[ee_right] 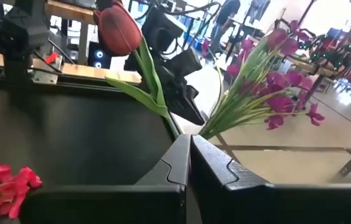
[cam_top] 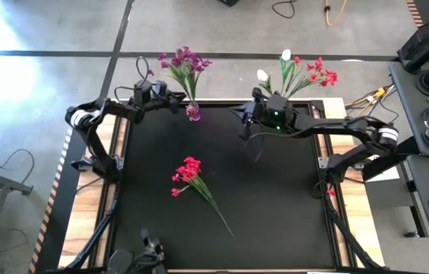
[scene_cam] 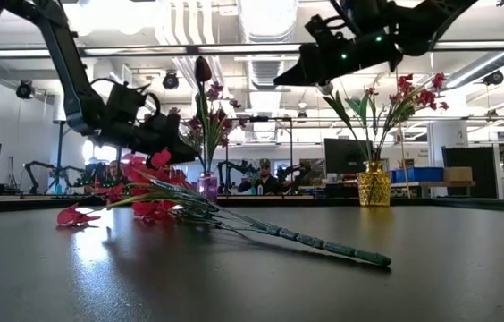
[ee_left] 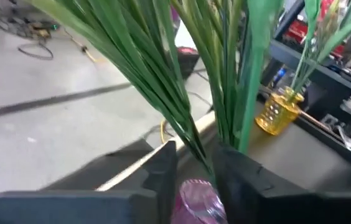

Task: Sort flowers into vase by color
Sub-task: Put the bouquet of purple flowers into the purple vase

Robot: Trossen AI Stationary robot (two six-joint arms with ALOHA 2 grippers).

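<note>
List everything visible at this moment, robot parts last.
purple flowers: one bunch, purple-magenta, standing in the pink vase
pink vase: one, clear pink, table's far edge
red and white flowers: one bunch, in the gold vase
gold vase: one, far edge, largely hidden under the right arm in the high view
red bunch: one, lying flat mid-table
tulip: one, dark red, standing in the pink vase with the purple flowers
table: one, black top
person: one, in the room behind
left gripper: open, fingers either side of the purple stems
right gripper: shut, raised near the gold vase
</note>
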